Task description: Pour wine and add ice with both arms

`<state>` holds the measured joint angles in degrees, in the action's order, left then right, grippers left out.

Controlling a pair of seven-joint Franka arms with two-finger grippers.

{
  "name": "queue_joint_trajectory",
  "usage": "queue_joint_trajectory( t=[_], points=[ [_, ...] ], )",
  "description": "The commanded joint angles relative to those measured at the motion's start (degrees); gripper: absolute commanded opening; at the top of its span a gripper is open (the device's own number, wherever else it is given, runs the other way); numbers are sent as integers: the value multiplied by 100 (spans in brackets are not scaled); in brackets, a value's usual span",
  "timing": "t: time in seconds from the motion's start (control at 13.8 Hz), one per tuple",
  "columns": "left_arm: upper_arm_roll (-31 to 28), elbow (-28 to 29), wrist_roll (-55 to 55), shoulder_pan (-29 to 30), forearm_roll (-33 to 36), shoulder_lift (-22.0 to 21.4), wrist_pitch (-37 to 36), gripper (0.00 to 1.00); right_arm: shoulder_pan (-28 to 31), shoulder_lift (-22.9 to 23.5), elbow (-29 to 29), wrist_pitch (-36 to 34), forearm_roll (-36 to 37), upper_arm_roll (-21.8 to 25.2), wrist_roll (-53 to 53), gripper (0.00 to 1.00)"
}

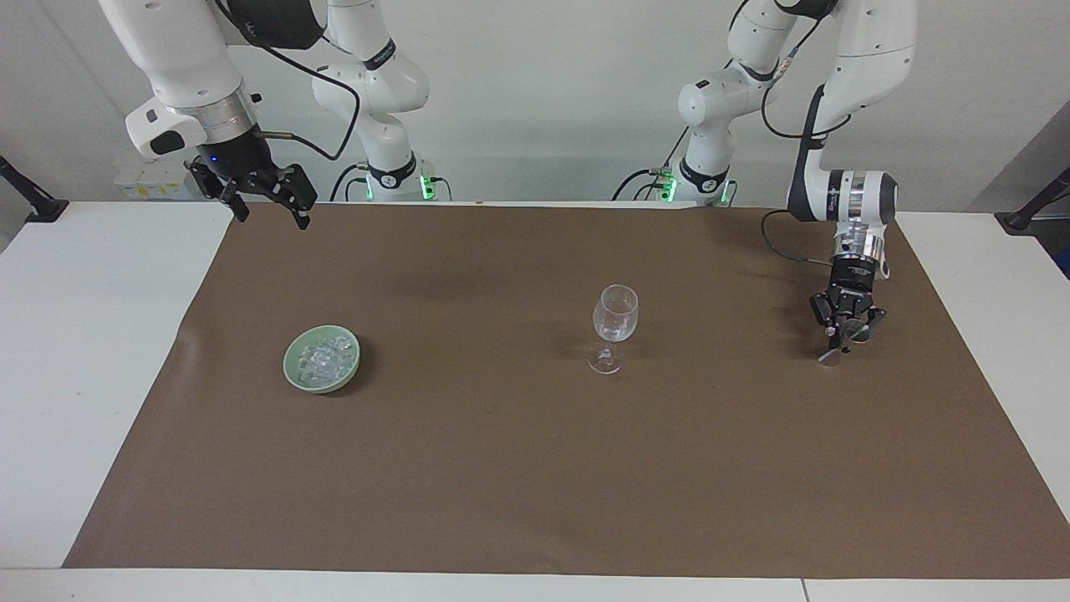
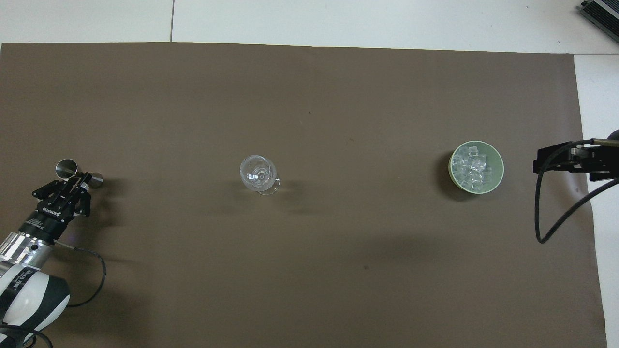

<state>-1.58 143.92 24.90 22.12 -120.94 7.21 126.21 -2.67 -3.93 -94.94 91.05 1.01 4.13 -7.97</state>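
The left gripper [image 1: 843, 333], at the right of the facing view and the lower left of the overhead view, is clamped on the narrow waist of a small steel jigger [image 2: 77, 174]. The jigger is held roughly upright, one open cup showing up and to the left of the fingertips in the overhead view, the other end poking out to their right. It hangs low over the brown mat [image 1: 501, 468]; whether its lower rim touches the mat cannot be told.

From this gripper, the empty wine glass [image 1: 614, 328] stands upright at mid-frame, well apart, to the left in the facing view and at much the same height in the frame. Judging from how low the jigger hangs, the coming move is to set it down on the mat, and the left arm is clearly the nearer one to the glass.

Further left, the green bowl [image 1: 294, 368] holds the ice [image 1: 324, 358]. The right gripper [image 1: 266, 196] waits, jaws wide and empty, high at the upper left of the facing view.
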Motion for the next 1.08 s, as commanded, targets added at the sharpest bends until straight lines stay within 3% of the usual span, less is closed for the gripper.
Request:
queue_joint_trajectory(
  t=[0.0, 0.36, 1.01],
  points=[
    [35, -92, 164, 91, 88, 87, -132, 0, 56, -81, -95, 106, -22, 0, 130, 100],
    [35, -83, 155, 91, 88, 78, -167, 0, -128, 121, 160, 141, 40, 254, 138, 100],
    [52, 49, 252, 12, 62, 43, -334, 0, -138, -125, -332, 387, -31, 229, 191, 100]
  ],
)
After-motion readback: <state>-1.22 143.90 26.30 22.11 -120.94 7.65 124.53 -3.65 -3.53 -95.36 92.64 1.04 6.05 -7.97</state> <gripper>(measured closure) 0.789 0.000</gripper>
